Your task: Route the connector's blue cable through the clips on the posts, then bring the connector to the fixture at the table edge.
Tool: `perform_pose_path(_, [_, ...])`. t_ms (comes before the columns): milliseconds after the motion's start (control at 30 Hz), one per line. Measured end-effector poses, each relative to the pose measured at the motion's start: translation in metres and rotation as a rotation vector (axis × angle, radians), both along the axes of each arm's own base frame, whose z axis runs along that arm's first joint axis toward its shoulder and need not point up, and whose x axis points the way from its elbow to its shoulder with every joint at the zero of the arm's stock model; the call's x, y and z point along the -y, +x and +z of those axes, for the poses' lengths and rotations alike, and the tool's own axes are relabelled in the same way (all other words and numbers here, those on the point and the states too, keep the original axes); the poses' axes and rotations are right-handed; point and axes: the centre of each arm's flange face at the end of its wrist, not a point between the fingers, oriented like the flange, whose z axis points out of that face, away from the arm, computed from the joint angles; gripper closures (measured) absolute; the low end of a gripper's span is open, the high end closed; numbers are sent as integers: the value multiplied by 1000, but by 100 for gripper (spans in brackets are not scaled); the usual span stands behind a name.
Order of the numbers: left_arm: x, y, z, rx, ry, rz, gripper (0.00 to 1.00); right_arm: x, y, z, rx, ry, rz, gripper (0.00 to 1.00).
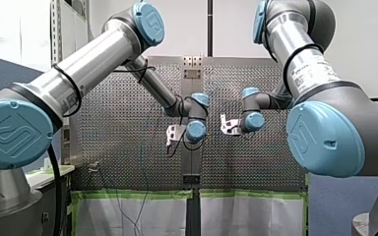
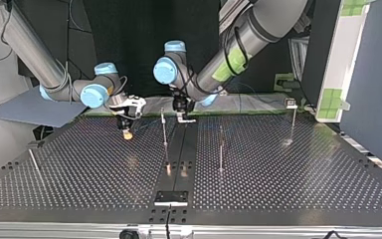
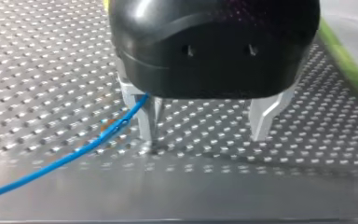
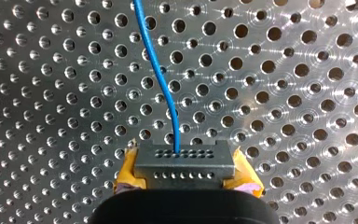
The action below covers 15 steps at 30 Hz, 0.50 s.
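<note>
Perforated desk (image 4: pixel 307 93), connector (image 4: pixel 182 158) in grasp.
It is clenched by the right pincer (image 4: pixel 185 171), blue cable (image 4: pixel 161 79) trailing ahead; the left pincer (image 3: pixel 204 136) is held spread wide.

- Right wrist view: you see ringed glare around the holes of the table (image 4: pixel 261 79).
- Top view: dark backdrop; light pools over the table's middle.
- Left wrist view: my left gripper (image 3: pixel 205 137) shades the table beneath; its near edge blurs.
</note>
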Motion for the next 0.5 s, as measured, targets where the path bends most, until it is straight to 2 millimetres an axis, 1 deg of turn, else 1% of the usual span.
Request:
perform_pose_path(167, [-6,-18,-16,-31,27,11,0,0,0,0,0,1,1,100])
perform_pose_path(233, [-7,-25,-19,-38,34,9,0,0,0,0,-1,1,1,100])
perform_pose_path(367, [-9,-41,-20,-42,42,10,0,0,-1,0,0,1,1,100])
perform_pose_path(500, [-11,-49,-13,-25,38,32,0,0,-1,0,1,3,4,100])
